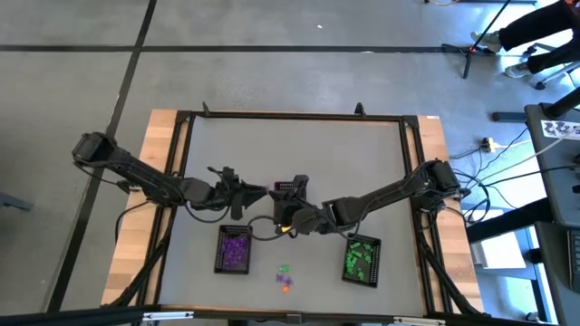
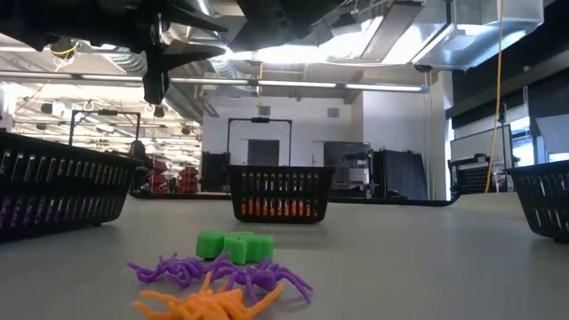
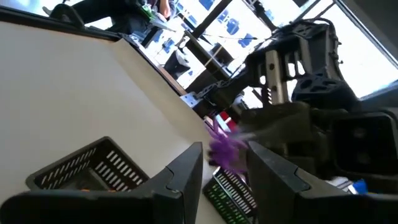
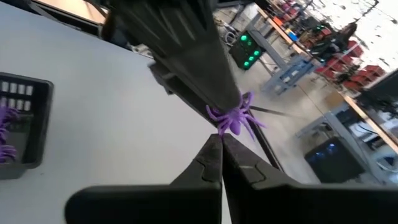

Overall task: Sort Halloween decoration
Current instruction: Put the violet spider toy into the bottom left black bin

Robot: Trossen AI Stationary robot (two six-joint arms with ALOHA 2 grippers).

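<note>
A small purple spider (image 4: 235,119), one of the Halloween decoration trinkets, is held in the air above the table's middle. My left gripper (image 3: 225,152) is part open around it, and its dark fingers (image 4: 205,68) also show in the right wrist view. My right gripper (image 4: 221,142) is shut, its tips holding the spider. In the high view the two grippers meet near the table's centre, the left (image 1: 258,193) beside the right (image 1: 283,217). Loose green, purple and orange trinkets (image 2: 222,271) lie on the table near its front edge. My right gripper pinches the purple spider between its two fingers, at their free ends. The fingers come at it about level. The spider is clear of the table, its legs spread out beyond the fingertips (image 4: 225,102). My left gripper's parted fingers stand around the spider; whether they touch it, I cannot tell.
Three black mesh trays stand on the table. One with purple pieces (image 1: 236,250) is at the near left, one with green pieces (image 1: 362,261) at the near right, and one with orange pieces (image 2: 280,191) at the centre behind the grippers. The far half of the grey table (image 1: 290,145) is bare.
</note>
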